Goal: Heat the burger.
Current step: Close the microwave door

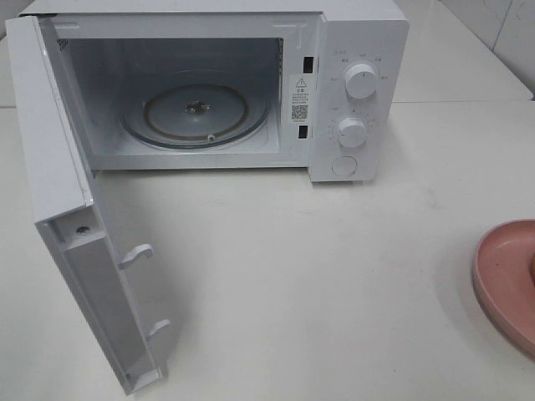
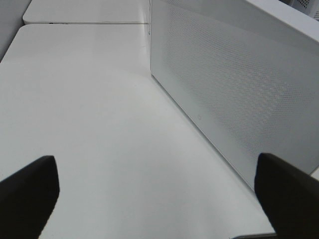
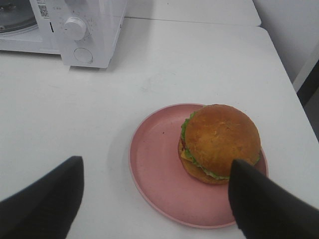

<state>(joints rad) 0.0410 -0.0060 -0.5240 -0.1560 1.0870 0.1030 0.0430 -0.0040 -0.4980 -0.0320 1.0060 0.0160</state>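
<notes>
While the microwave door stood wide, the right gripper hung open above the pink plate, burger untouched beside its far finger; bare table ahead. Left gripper was open, door panel close alongside.

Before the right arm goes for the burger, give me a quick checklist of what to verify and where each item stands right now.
1. White microwave door swung open: ok.
2. Round glass turntable bare, ready to take food: ok.
3. Golden-bun burger with green lettuce sitting upright on the round pink plate, toward one side of it: ok.
4. Right gripper open, with nothing between its black fingers: ok.
5. Right gripper lined up around the burger: not ok, it is above the plate and one finger overlaps the bun's edge in view.
6. Left gripper open, holding nothing, beside the microwave's open door: ok.
</notes>
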